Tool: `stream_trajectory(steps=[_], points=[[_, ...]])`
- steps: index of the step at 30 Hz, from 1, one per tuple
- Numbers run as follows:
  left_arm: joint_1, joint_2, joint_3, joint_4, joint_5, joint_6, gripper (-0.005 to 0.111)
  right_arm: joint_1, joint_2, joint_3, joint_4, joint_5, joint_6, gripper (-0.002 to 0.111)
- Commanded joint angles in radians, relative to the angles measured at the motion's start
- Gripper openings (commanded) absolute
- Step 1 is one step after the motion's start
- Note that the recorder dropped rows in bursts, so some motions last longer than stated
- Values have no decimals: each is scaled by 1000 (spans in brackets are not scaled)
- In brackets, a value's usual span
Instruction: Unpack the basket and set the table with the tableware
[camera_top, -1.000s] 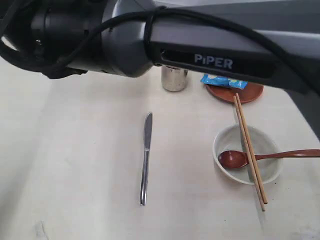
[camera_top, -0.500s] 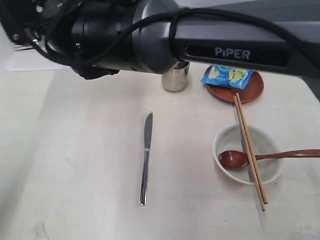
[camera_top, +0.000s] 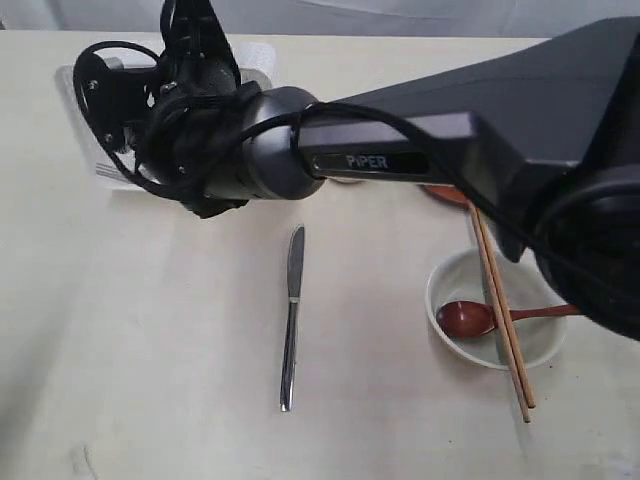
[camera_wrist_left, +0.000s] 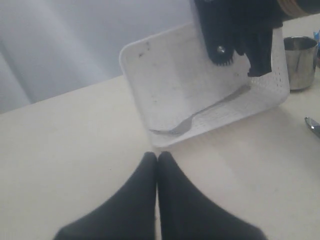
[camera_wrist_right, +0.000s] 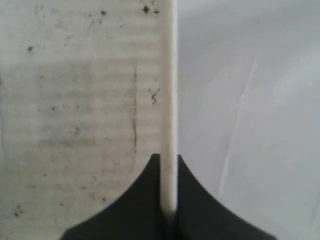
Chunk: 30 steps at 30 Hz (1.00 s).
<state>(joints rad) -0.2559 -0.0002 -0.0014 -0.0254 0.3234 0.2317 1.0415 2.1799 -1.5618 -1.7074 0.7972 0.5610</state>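
Observation:
The white basket stands at the table's far left; my right arm covers most of it in the exterior view. A steel fork lies inside along its near wall. My right gripper is shut on the basket's thin rim, also seen over the far wall. My left gripper is shut and empty, well away from the basket. The knife lies mid-table. The spoon and chopsticks rest on the bowl. The steel cup stands beside the basket.
My right arm stretches across the back of the table and hides most of the reddish-brown plate. The knife's tip shows at the edge of the left wrist view.
My right arm has come down and away from the camera to the basket. It now covers the cup, the plate and the snack bag in the exterior view.

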Motion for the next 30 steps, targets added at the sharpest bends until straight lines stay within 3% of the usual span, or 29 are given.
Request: stream_trajectory(steps=[1, 5, 15, 17, 21, 25, 27, 30], points=[[-6, 0, 1, -5, -1, -4, 0, 25, -42, -53, -37, 64, 85, 0], [-6, 0, 1, -5, -1, -4, 0, 21, -24, -23, -37, -146, 105, 0], [-6, 0, 1, -5, -1, -4, 0, 11, 103, -23, -33, -53, 48, 0], [-6, 0, 1, -5, -1, -4, 0, 13, 103, -23, -22, -62, 33, 4], [-6, 0, 1, -5, -1, -4, 0, 27, 103, -41, -22, -26, 20, 35], [-6, 0, 1, -5, -1, -4, 0, 47, 103, -66, -14, 67, 41, 85], [-6, 0, 1, -5, -1, -4, 0, 55, 103, -65, -4, 114, 24, 94], [-6, 0, 1, -5, -1, -4, 0, 55, 91, -65, 75, 142, -17, 88]])
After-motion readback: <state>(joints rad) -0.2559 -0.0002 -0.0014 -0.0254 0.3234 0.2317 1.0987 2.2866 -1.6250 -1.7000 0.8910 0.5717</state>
